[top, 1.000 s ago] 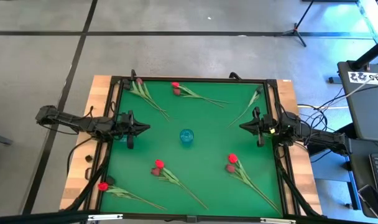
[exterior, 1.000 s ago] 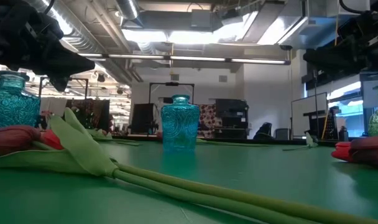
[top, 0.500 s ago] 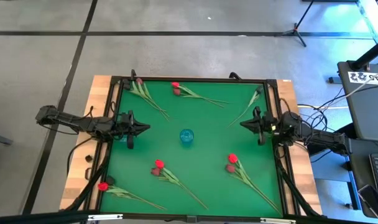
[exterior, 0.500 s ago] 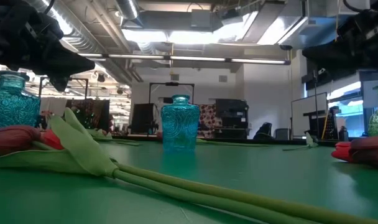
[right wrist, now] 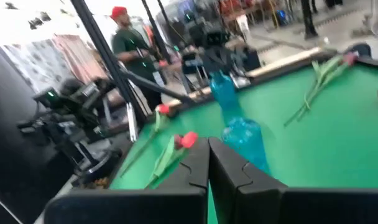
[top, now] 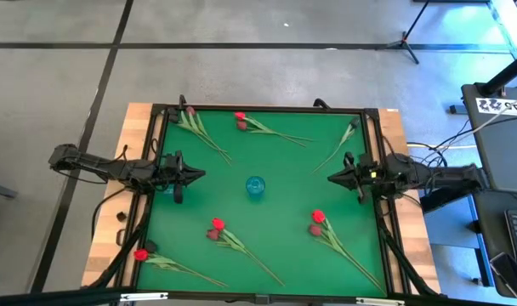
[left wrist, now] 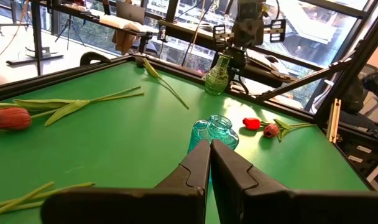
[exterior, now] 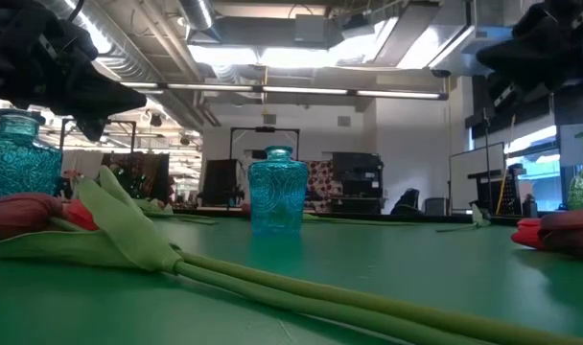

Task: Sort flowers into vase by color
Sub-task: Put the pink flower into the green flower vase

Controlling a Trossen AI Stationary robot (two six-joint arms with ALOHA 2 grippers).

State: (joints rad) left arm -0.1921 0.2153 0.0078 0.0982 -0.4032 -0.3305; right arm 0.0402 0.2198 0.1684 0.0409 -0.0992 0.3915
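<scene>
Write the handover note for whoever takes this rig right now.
Left gripper: shut, empty, at the mat's left edge. Right gripper: shut, empty, at the right edge.
Blue vase: mid-mat, holds nothing. A green vase stands near the right arm, and another blue vase by the left.
Flowers: all lying flat, spread around the green mat.
Done: nothing sorted.
Left: every flower goes into a vase by colour.

From overhead I see a grey concrete floor [top: 241, 68] crossed by dark seam lines; a tripod stand [top: 409, 38] sits at the far edge, and a grey cart [top: 501, 136] with trailing cables stands to one side; looking level across, I get a ceiling of bright strip lights [exterior: 301, 57] and exposed ducts [exterior: 128, 67], a white wall [exterior: 407, 144], and dark cabinets [exterior: 354, 196] behind; a person in a red cap [right wrist: 124, 43] stands among benches.
</scene>
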